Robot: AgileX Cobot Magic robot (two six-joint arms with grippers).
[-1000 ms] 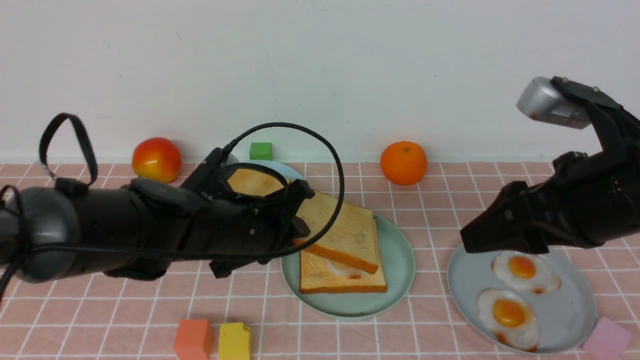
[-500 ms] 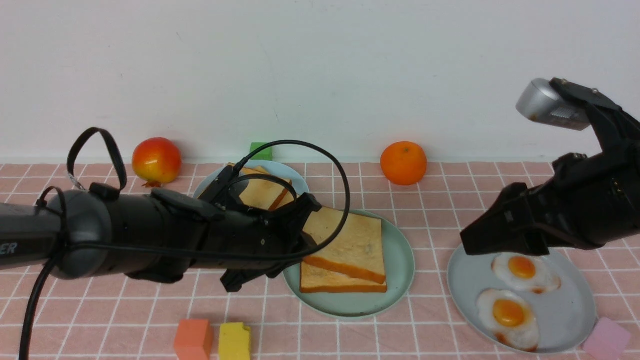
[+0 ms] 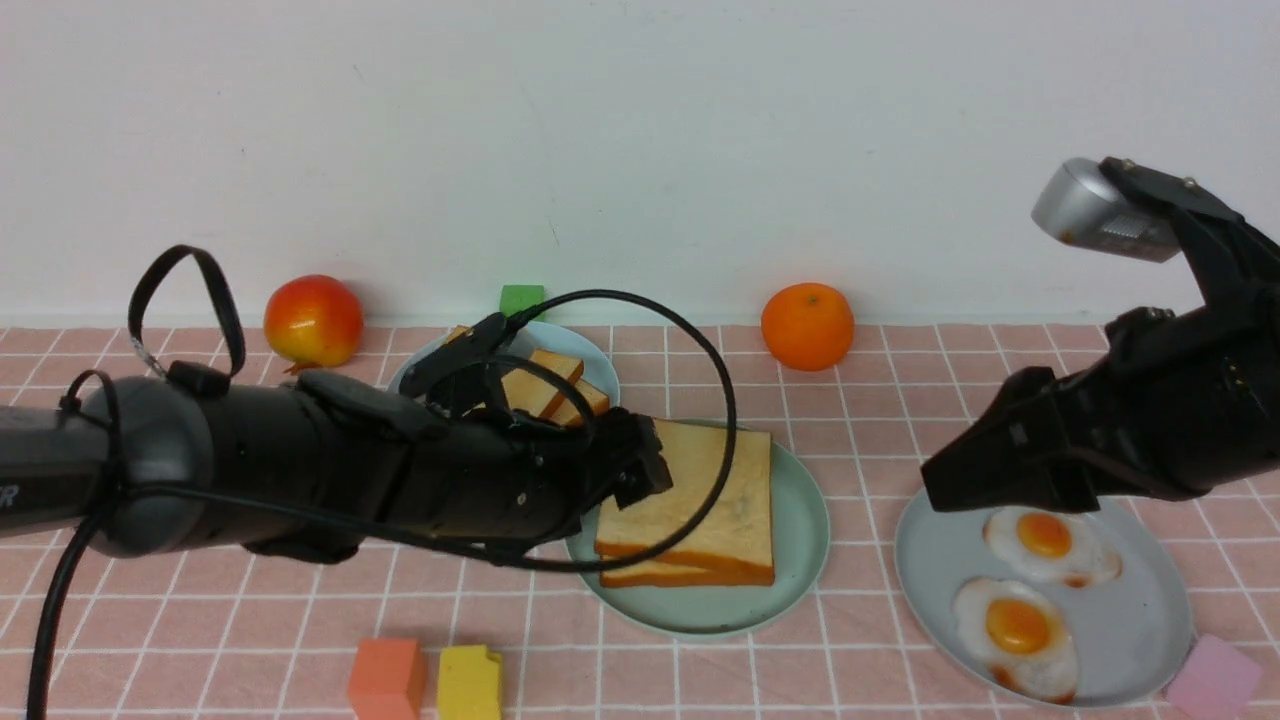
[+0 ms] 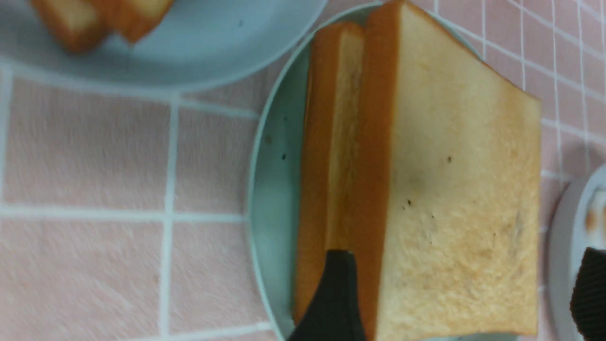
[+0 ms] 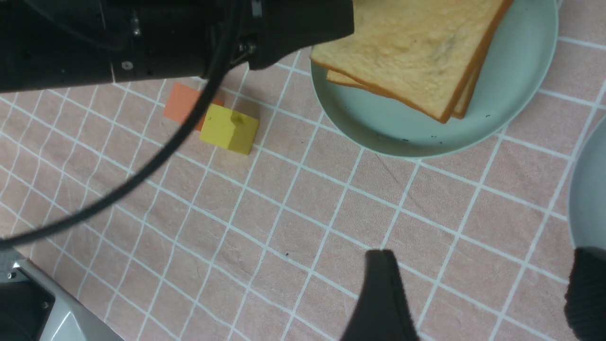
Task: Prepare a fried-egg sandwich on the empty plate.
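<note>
Front view first: the left hand [image 3: 640, 470] sat at the left edge of the top slice [image 3: 715, 490]. That slice lay flat on the lower slice [image 3: 680, 574] on the mint plate [image 3: 800, 520]. This was the capping step, by my read, though no egg showed between the slices. The right hand [image 3: 1000, 485] hovered over the grey plate [image 3: 1150, 640], which carried two eggs [image 3: 1045, 538]. The left wrist view gave what the front hid: fingers [image 4: 334, 293] spread wide at the edge of the top slice, apparently not pinching it, and the lower slice peeking out along one edge. In the right wrist view that hand's fingers [image 5: 381, 293] were spread too, with only bare surface [image 5: 284, 227] between them. Next, I'd judge, the left hand needs to back off cleanly without dragging the top slice askew.
</note>
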